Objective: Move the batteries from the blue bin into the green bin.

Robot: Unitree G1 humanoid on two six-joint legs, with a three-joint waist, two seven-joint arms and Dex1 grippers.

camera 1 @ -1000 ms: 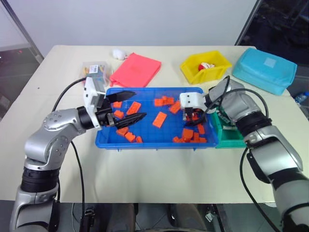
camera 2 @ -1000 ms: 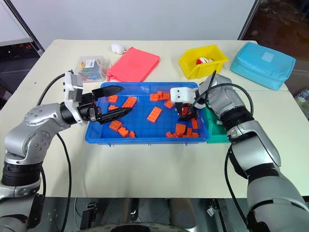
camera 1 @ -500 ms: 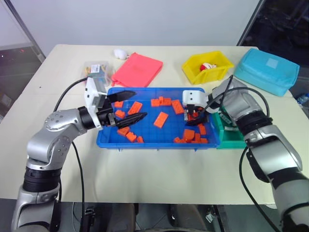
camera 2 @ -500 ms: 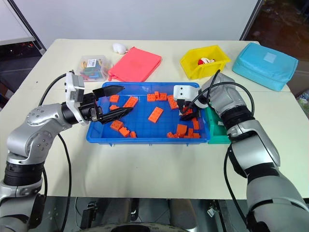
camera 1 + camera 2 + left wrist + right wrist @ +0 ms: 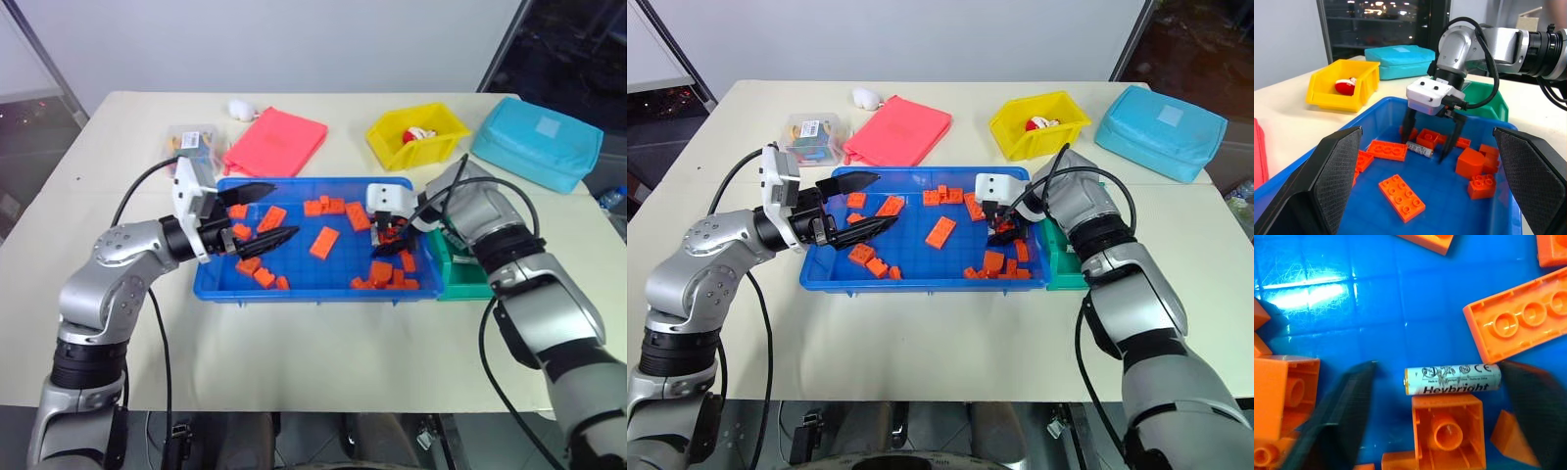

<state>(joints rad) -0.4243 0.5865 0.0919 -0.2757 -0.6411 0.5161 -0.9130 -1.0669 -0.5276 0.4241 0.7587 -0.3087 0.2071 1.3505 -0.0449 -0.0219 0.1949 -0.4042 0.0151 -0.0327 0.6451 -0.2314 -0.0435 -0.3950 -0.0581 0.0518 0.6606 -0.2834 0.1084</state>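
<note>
One battery (image 5: 1452, 379), a white-silver cylinder with print, lies flat on the floor of the blue bin (image 5: 294, 292) among orange bricks (image 5: 323, 242). My right gripper (image 5: 1440, 367) points down into the bin's right end and straddles this battery lengthwise. One finger is at the battery's end, the other stands a little off the opposite end. The left wrist view shows the same battery (image 5: 1419, 149) between those fingers. My left gripper (image 5: 282, 211) hovers open and empty over the bin's left part. The green bin (image 5: 460, 279) stands against the blue bin's right end, partly behind my right arm.
Behind the blue bin are a yellow bin (image 5: 416, 137) holding a red-and-white item, a light-blue zip case (image 5: 537, 140), a pink pouch (image 5: 276, 140), a clear box of coloured bits (image 5: 196, 139) and a small white object (image 5: 240, 108). Bricks crowd the battery closely.
My right gripper's fingers have drawn closer together around the battery and the wrist has rolled slightly. The left arm has kept still.
</note>
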